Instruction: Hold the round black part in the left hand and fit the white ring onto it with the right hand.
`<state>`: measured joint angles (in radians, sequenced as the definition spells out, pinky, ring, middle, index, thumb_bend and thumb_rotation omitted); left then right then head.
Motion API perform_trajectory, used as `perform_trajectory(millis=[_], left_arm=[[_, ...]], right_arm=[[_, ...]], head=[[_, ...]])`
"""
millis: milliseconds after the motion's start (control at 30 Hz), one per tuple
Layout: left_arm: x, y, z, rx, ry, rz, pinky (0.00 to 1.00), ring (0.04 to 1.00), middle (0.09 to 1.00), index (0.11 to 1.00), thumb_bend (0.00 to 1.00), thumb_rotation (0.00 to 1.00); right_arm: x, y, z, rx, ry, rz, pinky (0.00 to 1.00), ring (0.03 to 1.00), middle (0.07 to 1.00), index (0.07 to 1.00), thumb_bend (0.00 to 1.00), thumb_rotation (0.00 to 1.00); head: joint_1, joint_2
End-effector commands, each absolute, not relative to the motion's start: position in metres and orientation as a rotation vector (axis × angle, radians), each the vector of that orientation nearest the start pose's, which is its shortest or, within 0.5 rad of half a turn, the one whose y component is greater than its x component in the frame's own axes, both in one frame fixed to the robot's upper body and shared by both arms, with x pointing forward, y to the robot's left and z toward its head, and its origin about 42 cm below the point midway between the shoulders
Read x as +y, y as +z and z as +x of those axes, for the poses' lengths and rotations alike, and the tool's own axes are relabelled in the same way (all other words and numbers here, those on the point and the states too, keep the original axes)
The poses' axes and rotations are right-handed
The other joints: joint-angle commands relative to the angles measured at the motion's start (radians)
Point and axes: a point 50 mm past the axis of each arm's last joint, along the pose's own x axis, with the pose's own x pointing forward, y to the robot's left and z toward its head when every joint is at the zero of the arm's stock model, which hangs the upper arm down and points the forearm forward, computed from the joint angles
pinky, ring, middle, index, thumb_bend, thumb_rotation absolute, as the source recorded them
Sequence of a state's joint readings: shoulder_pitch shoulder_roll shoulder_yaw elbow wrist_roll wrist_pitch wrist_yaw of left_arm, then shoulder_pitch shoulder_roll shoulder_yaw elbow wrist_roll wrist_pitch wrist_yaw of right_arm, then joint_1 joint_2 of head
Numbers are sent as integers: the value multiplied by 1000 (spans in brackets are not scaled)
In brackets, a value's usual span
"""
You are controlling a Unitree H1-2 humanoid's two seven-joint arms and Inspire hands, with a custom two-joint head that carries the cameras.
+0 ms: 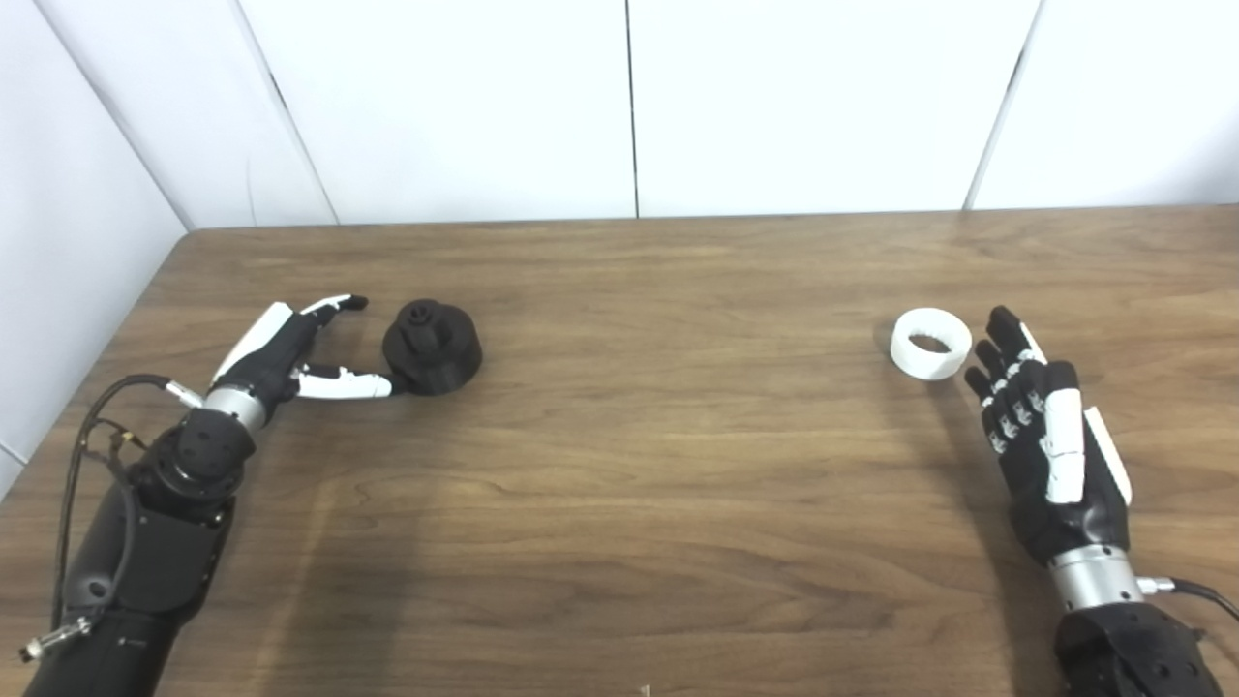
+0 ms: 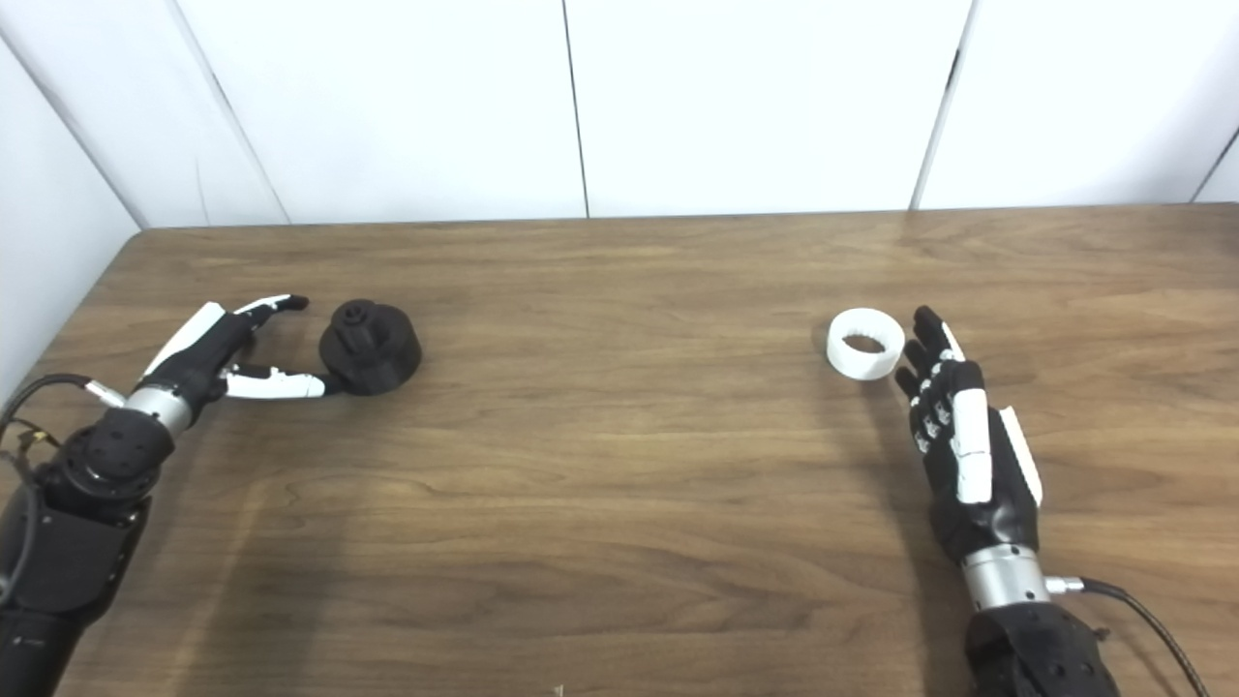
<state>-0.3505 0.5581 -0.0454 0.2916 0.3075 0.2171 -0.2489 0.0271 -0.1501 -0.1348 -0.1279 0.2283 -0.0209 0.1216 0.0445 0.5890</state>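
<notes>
While both parts rest on the tabletop (image 1: 619,465), I see my left hand (image 1: 290,353) with fingers (image 1: 344,385) spread, one tip touching the round black part (image 1: 432,347); my right hand (image 1: 1050,436), fingers apart and empty, sits just beside the white ring (image 1: 930,343).

Wood table (image 1: 658,503), white panel wall (image 1: 823,97) behind it.

Evenly bright, soft overhead light; faint shadows beside both arms on the table (image 1: 619,503); slightly soft focus throughout.
</notes>
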Motion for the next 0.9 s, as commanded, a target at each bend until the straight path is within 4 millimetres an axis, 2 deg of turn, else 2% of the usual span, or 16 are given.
perform_trajectory(millis=[0,133,433,667,867], left_arm=[[391,197,406,163,-71,844,994,1000,991,900,952,286],[386,197,410,155,-80,849,999,1000,985,902,987,308],[380,198,413,145,-115,846,1000,1000,991,906,969,292],[374,199,413,137,-140,844,1000,1000,982,890,982,236],[367,200,413,127,-146,876,1000,1000,973,892,999,266]], right_arm=[[-289,133,268,-178,-6,54,984,1000,1000,959,579,1000],[-290,131,267,-175,-9,54,973,1000,997,957,601,1000],[-292,131,266,-173,-20,52,967,1000,998,962,598,1000],[-293,130,268,-173,-20,52,987,1000,999,966,602,1000],[-293,129,268,-170,-26,54,975,1000,994,962,600,1000]], head=[[-1,1],[0,-1],[2,4],[5,2],[4,0]])
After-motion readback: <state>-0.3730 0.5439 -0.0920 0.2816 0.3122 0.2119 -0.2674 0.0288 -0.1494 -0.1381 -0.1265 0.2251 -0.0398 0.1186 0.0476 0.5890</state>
